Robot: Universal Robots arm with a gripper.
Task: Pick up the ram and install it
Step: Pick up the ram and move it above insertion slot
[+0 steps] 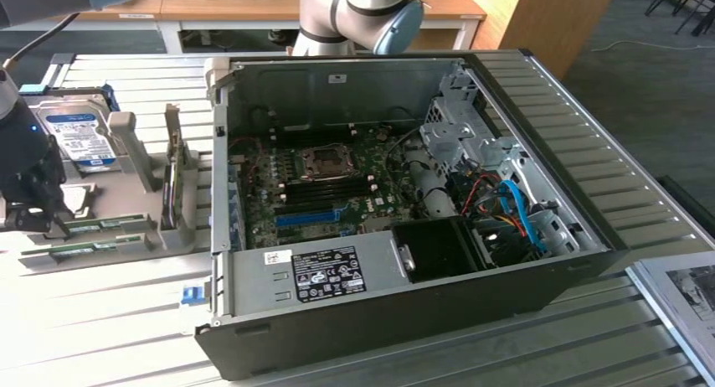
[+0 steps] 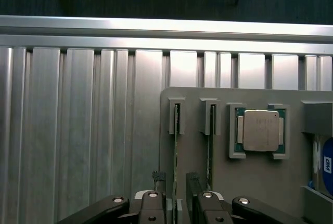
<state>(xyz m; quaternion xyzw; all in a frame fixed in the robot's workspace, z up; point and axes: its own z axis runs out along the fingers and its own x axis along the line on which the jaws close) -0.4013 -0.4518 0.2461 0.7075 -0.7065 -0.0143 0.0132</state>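
Our gripper's (image 2: 176, 183) fingers stand apart astride the ram (image 2: 176, 151); we should centre it between them and grip squarely.

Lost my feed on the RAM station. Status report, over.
Gripper open, astride the ram. Ram on edge in grey holder, not yet lifted. Second stick alongside, untouched.
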